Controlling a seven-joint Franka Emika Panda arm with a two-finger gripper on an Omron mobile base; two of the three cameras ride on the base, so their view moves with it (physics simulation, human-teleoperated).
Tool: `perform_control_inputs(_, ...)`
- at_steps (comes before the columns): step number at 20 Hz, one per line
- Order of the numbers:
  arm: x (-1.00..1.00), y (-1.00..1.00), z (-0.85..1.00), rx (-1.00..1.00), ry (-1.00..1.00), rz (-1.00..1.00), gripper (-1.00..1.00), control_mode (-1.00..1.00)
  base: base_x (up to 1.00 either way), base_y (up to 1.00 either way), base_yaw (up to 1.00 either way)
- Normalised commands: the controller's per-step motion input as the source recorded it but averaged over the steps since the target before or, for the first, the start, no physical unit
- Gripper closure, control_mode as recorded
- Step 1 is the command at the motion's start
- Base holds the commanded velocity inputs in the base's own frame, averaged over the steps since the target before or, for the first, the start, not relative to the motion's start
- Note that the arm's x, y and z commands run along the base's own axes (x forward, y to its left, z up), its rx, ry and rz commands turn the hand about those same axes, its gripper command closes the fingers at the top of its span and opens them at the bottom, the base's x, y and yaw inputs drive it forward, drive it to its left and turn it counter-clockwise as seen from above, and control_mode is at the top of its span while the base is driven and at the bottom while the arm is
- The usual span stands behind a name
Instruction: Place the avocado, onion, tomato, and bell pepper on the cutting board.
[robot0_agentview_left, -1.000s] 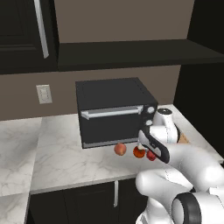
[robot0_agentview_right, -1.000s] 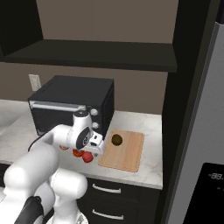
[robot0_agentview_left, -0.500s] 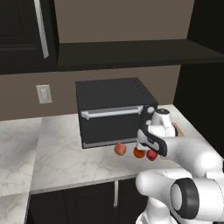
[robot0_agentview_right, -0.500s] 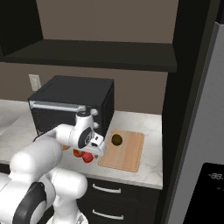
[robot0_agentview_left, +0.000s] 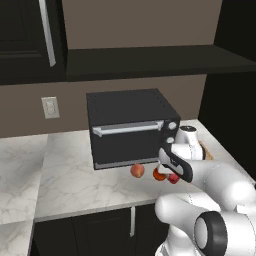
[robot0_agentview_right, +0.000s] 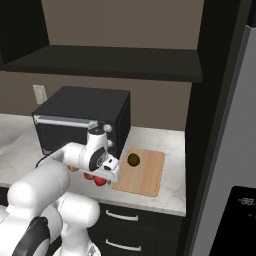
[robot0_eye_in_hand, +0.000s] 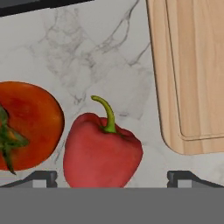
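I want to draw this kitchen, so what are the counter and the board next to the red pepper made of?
The counter looks like polished marble: white with thin grey veins running through it. The cutting board looks like light wood with a smooth, dull finish: pale tan, fine straight grain lines and a shallow groove near its rounded edge. Since everything here is rendered, those are only looks. The bell pepper has smooth, slightly shiny skin.

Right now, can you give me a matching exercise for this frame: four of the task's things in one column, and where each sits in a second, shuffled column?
Things:
1. avocado
2. bell pepper
3. tomato
4. onion

Places:
A. on the counter, farthest from the cutting board
B. between the open gripper's fingertips
C. on the cutting board
D. on the counter beside the pepper, away from the board

Pairs: 1-C, 2-B, 3-D, 4-A
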Motion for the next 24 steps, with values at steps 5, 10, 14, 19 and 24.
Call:
perform_control_inputs(5, 0.05, 0.09, -0.17, 0.01, -0.06, 0.00, -1.00, -1.00, 0.00, 0.00, 0.00)
perform_control_inputs(10, -0.02, 0.10, -0.26, 0.00, -0.05, 0.00, -1.00, -1.00, 0.00, 0.00, 0.00)
perform_control_inputs(14, -0.19, 0.05, -0.30, 0.01, -0.06, 0.00, -1.00, -1.00, 0.00, 0.00, 0.00)
perform_control_inputs(19, -0.35, 0.00, -0.29, 0.05, -0.07, 0.00, -1.00, -1.00, 0.00, 0.00, 0.00)
perform_control_inputs(24, -0.31, 0.18, -0.38, 0.05, -0.03, 0.00, 1.00, -1.00, 0.00, 0.00, 0.00)
